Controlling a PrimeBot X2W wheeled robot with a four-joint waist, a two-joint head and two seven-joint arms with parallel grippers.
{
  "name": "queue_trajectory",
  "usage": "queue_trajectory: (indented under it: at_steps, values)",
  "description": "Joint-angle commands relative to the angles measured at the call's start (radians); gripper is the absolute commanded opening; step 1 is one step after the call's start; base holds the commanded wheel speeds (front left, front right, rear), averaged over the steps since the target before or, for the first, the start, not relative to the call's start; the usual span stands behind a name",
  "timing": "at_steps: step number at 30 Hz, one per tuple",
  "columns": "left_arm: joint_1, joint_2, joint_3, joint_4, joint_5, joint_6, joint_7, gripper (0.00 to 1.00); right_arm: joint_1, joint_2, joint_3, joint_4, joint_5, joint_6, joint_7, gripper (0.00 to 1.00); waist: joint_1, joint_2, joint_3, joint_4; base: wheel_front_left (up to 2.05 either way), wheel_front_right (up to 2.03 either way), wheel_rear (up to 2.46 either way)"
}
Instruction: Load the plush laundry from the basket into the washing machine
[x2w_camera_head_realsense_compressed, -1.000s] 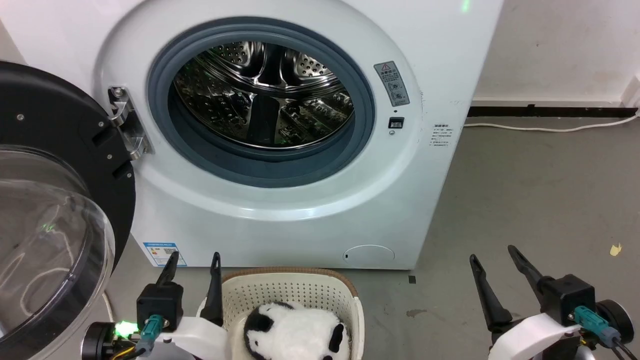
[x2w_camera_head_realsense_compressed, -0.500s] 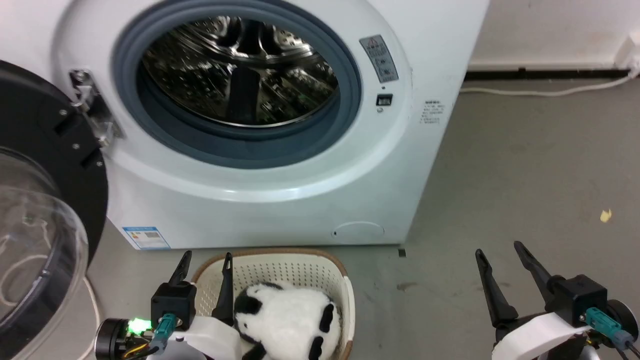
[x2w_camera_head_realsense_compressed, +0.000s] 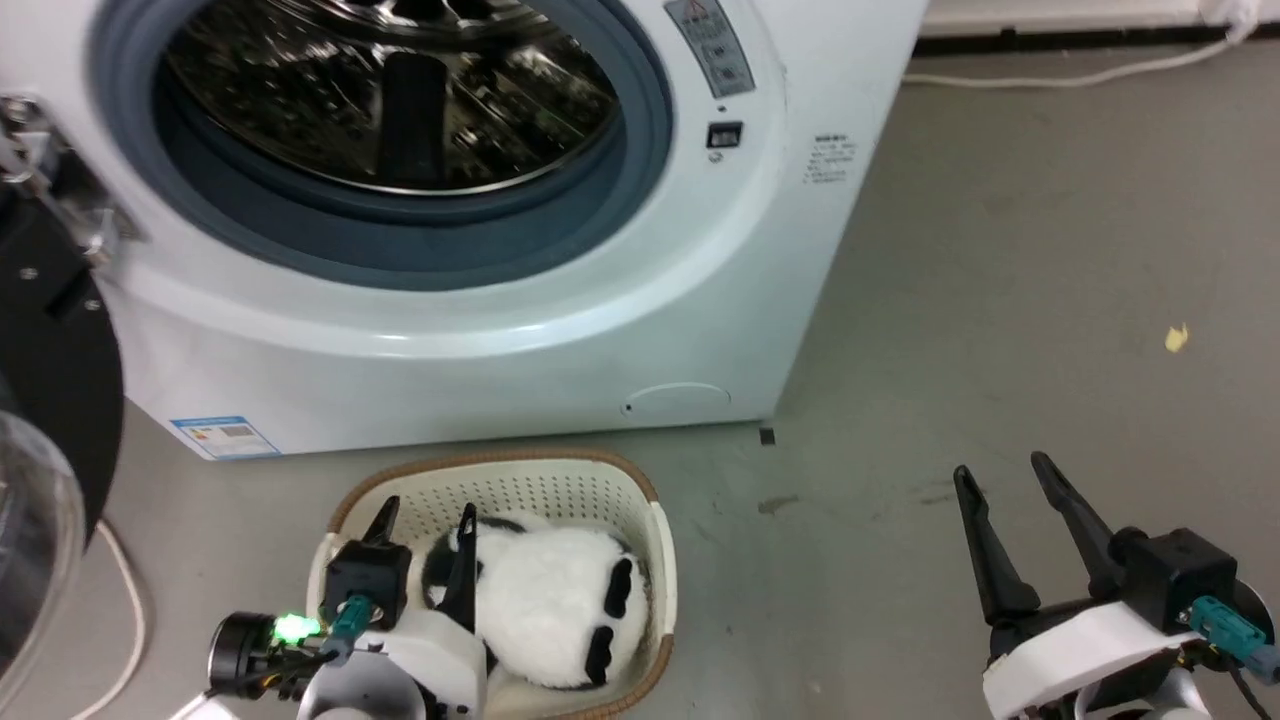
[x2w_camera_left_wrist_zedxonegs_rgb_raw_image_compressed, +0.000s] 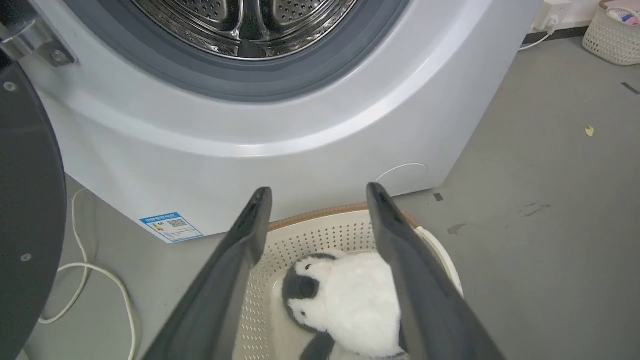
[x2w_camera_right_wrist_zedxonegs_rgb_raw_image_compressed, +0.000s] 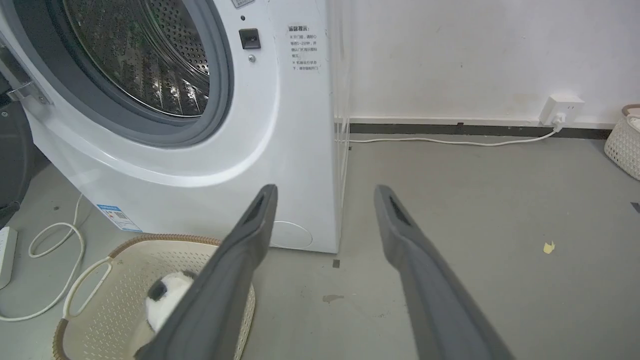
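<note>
A white front-loading washing machine (x2w_camera_head_realsense_compressed: 600, 330) is standing on a grey concrete floor (x2w_camera_head_realsense_compressed: 1000, 250). Its grey rubber ring (x2w_camera_head_realsense_compressed: 645, 160) is framing an open mouth, with the steel drum (x2w_camera_head_realsense_compressed: 400, 100) shining inside. Its door (x2w_camera_head_realsense_compressed: 55, 380), black-framed with a clear dome, is hanging wide open at the robot's left and closing off that side.

Near the machine's lower front edge but apart from it, a cream perforated basket (x2w_camera_head_realsense_compressed: 500, 488) with a brown rim is sitting on the floor. The plush panda (x2w_camera_head_realsense_compressed: 545, 610) is lying inside the basket and taking up most of its width.

The left gripper (x2w_camera_head_realsense_compressed: 427, 507) is hovering over the basket's left half, its two dark fingers spread apart and holding nothing. In the head view its inner finger is crossing the panda's edge; whether it is touching the fur cannot be told. The right gripper (x2w_camera_head_realsense_compressed: 1001, 465) is hanging over bare floor well to the right of the basket, its fingers likewise parted and empty.

Open floor is stretching away to the right of the machine and basket, as far as the white wall. A white cable (x2w_camera_head_realsense_compressed: 120, 620) is looping on the floor at the left, between the door and the basket. A second cord (x2w_camera_right_wrist_zedxonegs_rgb_raw_image_compressed: 450, 142) is running along the foot of the wall to a wall socket (x2w_camera_right_wrist_zedxonegs_rgb_raw_image_compressed: 562, 107). A small yellow scrap (x2w_camera_head_realsense_compressed: 1176, 338) is lying on the open floor, and another pale basket (x2w_camera_right_wrist_zedxonegs_rgb_raw_image_compressed: 625, 147) is sitting at the far right by the wall.
</note>
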Motion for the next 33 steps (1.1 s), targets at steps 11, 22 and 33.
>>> queue_trajectory:
  at_steps: [11,22,33]
  values:
    - [-0.107,0.037,-0.037,0.167,-0.005,-0.020,-0.014,1.00,-0.050,0.000,0.009,0.001,0.043,0.000,-0.035,1.00,-0.0001,0.0000,0.094,-0.057,0.00,0.00,0.00]
    - [-0.188,0.075,-0.057,0.332,-0.023,-0.038,0.024,1.00,-0.075,0.000,0.024,0.003,0.081,0.000,-0.056,1.00,-0.0001,0.0000,0.176,-0.106,0.00,0.00,0.00]
    - [-0.282,0.134,-0.103,0.466,-0.025,-0.058,0.010,1.00,-0.101,0.000,0.034,0.006,0.125,-0.001,-0.079,1.00,-0.0001,0.0000,0.272,-0.161,0.00,0.00,0.00]
